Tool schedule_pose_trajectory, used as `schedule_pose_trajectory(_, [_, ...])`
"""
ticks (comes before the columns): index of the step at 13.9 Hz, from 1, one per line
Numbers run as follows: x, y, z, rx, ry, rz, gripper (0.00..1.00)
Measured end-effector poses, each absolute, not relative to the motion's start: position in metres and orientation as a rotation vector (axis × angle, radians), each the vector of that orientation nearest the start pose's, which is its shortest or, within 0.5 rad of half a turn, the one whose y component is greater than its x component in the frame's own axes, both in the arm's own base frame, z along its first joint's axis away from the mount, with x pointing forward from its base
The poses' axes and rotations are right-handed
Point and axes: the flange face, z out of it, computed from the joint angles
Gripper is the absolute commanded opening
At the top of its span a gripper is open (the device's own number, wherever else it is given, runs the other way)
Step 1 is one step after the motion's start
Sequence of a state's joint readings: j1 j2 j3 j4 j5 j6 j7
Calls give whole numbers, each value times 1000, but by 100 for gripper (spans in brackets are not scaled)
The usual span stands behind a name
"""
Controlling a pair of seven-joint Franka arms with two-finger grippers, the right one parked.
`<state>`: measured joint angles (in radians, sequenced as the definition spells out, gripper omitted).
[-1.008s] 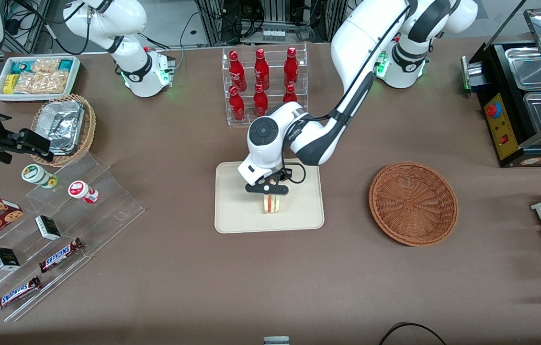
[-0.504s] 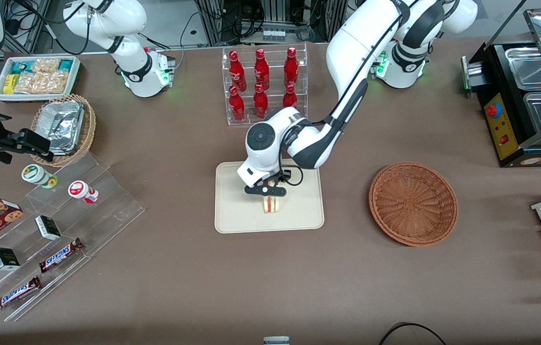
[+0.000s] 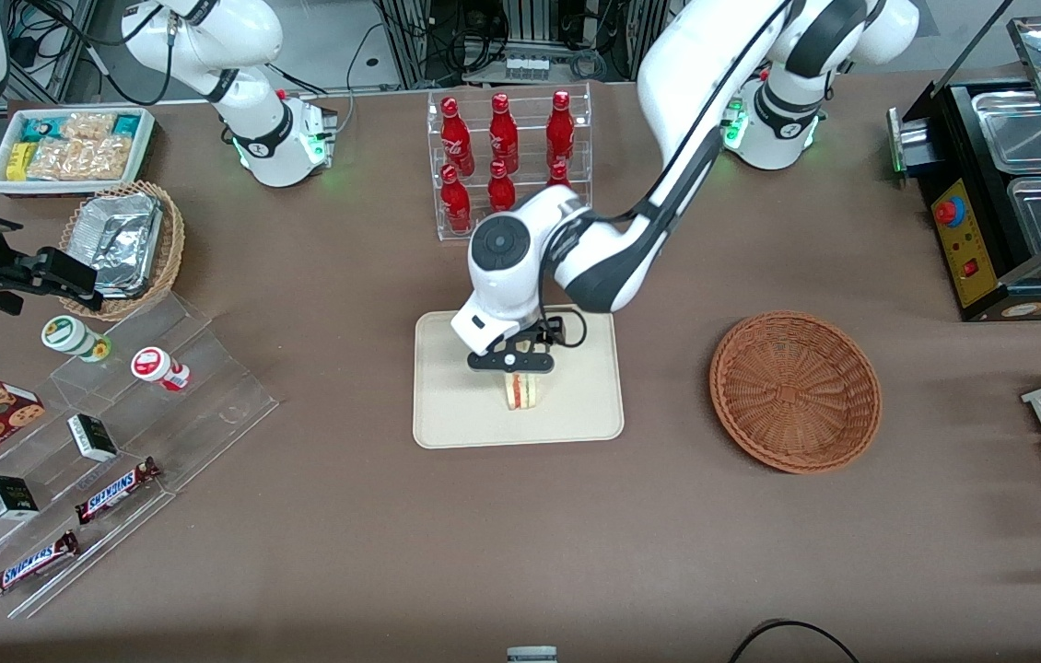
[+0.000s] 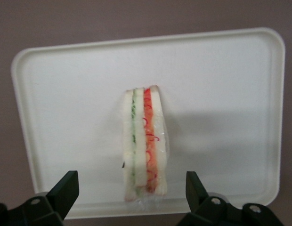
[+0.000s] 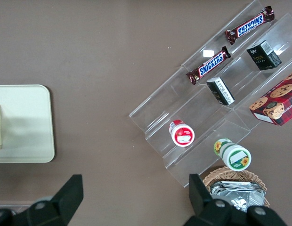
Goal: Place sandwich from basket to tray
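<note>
One sandwich [image 3: 521, 390] stands on its edge on the single cream tray [image 3: 456, 405], near the middle of the surface [image 3: 520, 534]. The tool [image 3: 513, 361] hangs just above it with its fingers [image 4: 65, 189] spread wide, one to each side of the sandwich and clear of it. One round reddish-brown basket [image 3: 795, 391] sits on the surface toward the working arm's end, with nothing in it. Six red bottles [image 3: 503, 152] stand in a clear rack near the surface's edge farthest from the front camera. Toward the parked arm's end, a lighter wicker basket [image 3: 169, 253] holds foil containers [image 3: 120, 239], a white bin [image 3: 0, 180] holds snack packets, and two Snickers bars [image 3: 69, 520] lie on clear steps.
</note>
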<state>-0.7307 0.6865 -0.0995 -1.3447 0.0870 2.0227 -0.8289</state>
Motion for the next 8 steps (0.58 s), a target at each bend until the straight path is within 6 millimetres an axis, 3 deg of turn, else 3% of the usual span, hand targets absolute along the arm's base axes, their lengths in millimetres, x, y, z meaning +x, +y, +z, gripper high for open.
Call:
schedule_pose_trajectory(2, [523, -499, 375, -3122, -42, -29, 100])
schedule_pose_trajectory(4, [536, -460, 425, -3102, -127, -24, 100])
schedule_pose_trajectory(8, [545, -375, 499, -3097, -178, -61, 100])
